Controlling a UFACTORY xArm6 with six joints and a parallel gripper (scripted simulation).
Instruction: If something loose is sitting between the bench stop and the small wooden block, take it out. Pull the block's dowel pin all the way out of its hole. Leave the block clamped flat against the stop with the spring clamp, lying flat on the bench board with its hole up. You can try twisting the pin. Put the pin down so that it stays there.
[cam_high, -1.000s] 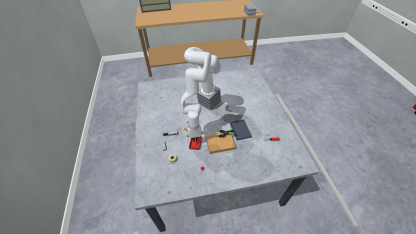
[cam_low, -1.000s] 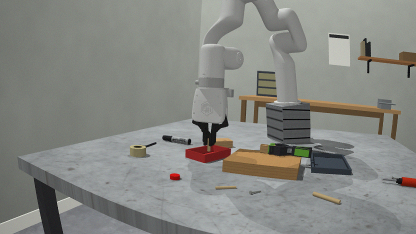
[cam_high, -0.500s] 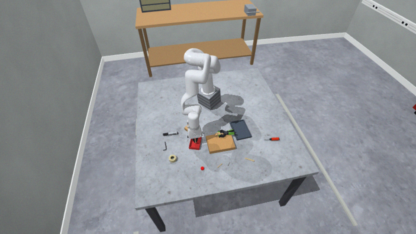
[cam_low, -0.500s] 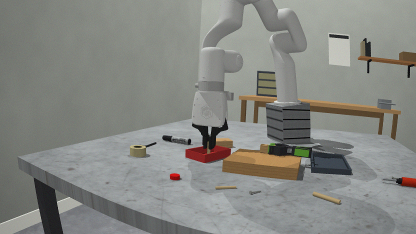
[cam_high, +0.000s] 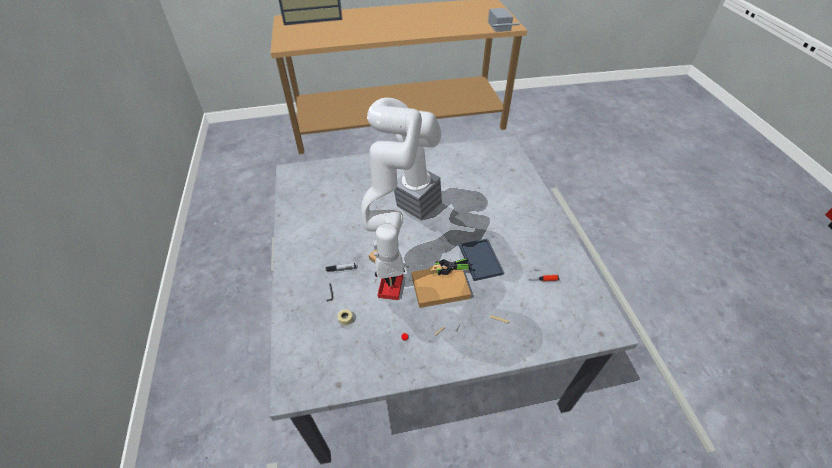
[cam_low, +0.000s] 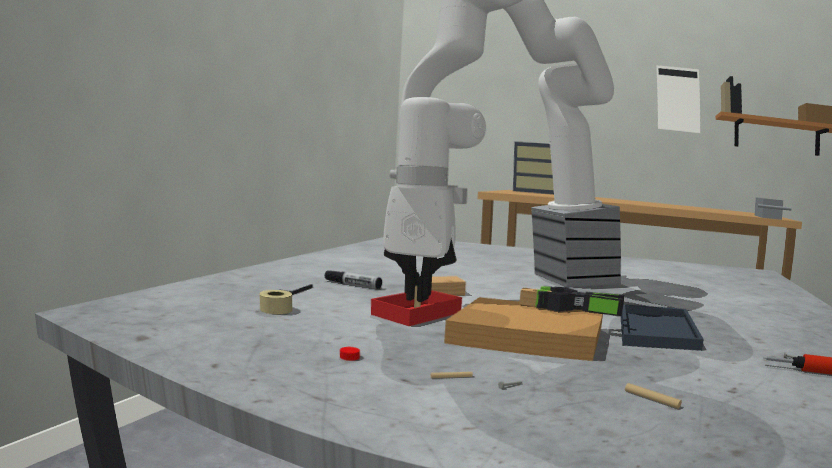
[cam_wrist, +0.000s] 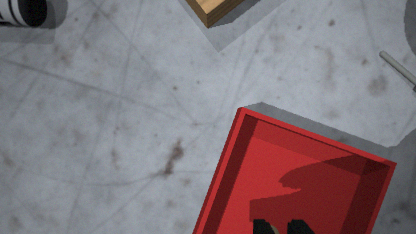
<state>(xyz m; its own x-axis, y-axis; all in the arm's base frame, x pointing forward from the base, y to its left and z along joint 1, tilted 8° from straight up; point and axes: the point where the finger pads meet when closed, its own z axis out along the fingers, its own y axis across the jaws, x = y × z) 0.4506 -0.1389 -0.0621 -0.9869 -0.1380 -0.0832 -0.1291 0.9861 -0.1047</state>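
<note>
My gripper (cam_low: 417, 285) points straight down into a red tray (cam_low: 416, 308) and is shut on a thin wooden dowel pin (cam_low: 415, 296), which stands upright with its lower end inside the tray. In the wrist view the fingertips sit over the red tray's floor (cam_wrist: 295, 180). The bench board (cam_low: 523, 328) lies to the right of the tray. At its far edge a green and black spring clamp (cam_low: 573, 300) lies against a small wooden block (cam_low: 528, 296). I cannot make out the block's hole or the bench stop. In the overhead view the gripper (cam_high: 390, 279) is left of the board (cam_high: 441, 286).
A dark tray (cam_low: 660, 327) lies right of the board. A second wooden block (cam_low: 448, 285), a marker (cam_low: 353, 279) and a tape roll (cam_low: 275, 301) lie behind and left. A red cap (cam_low: 349, 353), two loose dowels (cam_low: 452, 375) (cam_low: 652, 395), a screw (cam_low: 509, 384) and a screwdriver (cam_low: 811, 363) lie in front.
</note>
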